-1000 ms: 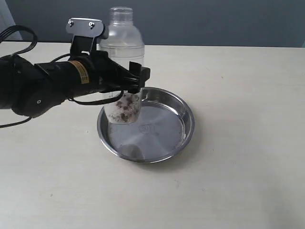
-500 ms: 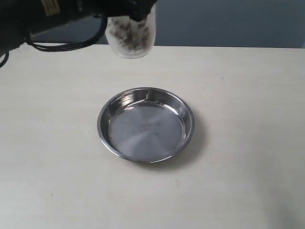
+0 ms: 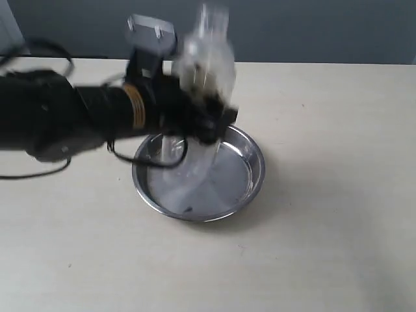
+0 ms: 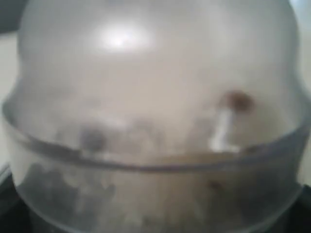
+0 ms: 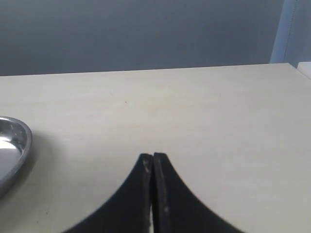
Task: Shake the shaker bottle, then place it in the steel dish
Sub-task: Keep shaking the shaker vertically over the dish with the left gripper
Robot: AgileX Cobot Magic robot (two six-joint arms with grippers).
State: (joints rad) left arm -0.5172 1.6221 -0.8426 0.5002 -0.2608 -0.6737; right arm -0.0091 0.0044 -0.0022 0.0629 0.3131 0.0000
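Note:
The shaker bottle [image 3: 207,71] is a motion-blurred clear shape in the air over the steel dish [image 3: 255,170], cap uppermost. My left gripper [image 3: 209,120] is shut on its body, the black arm reaching in from the left. In the left wrist view the frosted dome of the shaker bottle [image 4: 155,87] fills the picture, with brown beads [image 4: 237,101] blurred inside; the fingers show dark at the lower corners. My right gripper [image 5: 153,156] is shut with nothing in it, low over bare table, and the steel dish [image 5: 19,145] shows at the edge of its view.
The pale wooden table [image 3: 325,247] spreads around the dish on all sides. A dark wall [image 3: 312,29] rises behind its far edge. The right arm does not show in the exterior view.
The left arm swung the bottle up above the frame's top half a second ago and has now brought it back down over the dish. Blur shows fast motion.

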